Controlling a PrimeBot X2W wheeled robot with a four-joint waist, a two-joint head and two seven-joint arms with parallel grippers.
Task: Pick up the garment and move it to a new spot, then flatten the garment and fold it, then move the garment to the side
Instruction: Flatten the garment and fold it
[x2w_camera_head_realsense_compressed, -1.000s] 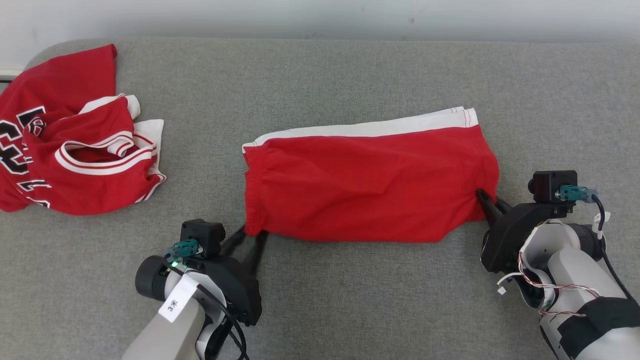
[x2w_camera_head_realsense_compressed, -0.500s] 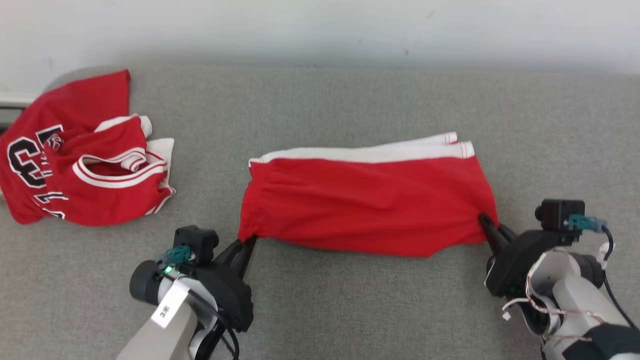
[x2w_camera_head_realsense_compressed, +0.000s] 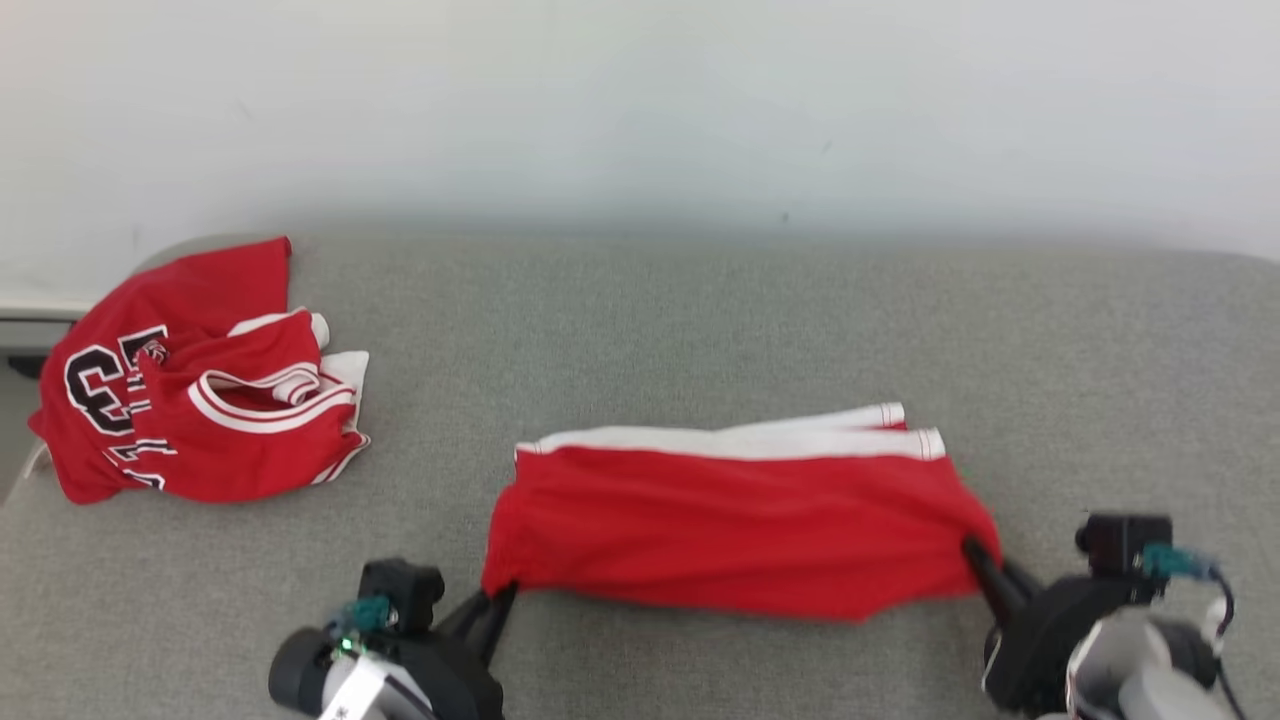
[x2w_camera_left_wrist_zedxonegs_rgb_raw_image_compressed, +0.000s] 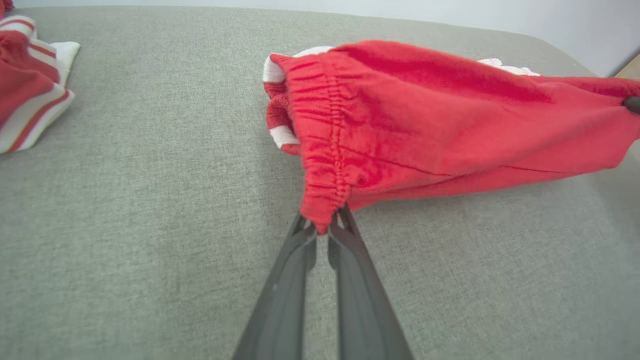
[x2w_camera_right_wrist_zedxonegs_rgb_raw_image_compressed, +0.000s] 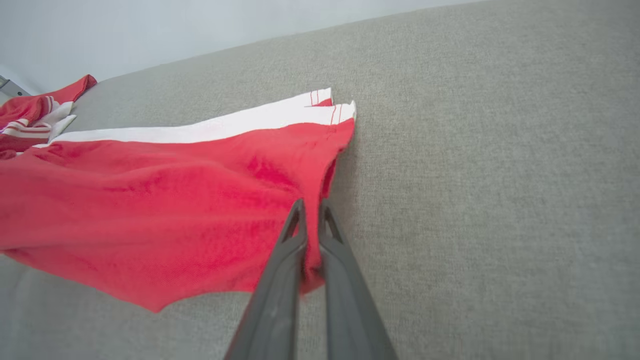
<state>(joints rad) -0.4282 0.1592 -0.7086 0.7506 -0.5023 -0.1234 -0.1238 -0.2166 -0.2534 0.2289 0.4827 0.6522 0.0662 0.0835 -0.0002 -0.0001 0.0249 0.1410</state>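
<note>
The red shorts (x2w_camera_head_realsense_compressed: 730, 530) with a white side stripe are spread sideways over the near middle of the grey padded surface (x2w_camera_head_realsense_compressed: 640, 320), and their near edge is raised a little off it. Our left claw (x2w_camera_left_wrist_zedxonegs_rgb_raw_image_compressed: 322, 227) is clamped on the waistband corner, fingers together on the cloth. Our right claw (x2w_camera_right_wrist_zedxonegs_rgb_raw_image_compressed: 310, 210) is clamped on the hem corner at the other end. Far to the left we see a crumpled red jersey (x2w_camera_head_realsense_compressed: 200, 410), well apart from the shorts. Behind everything there is a pale wall (x2w_camera_head_realsense_compressed: 640, 100).
</note>
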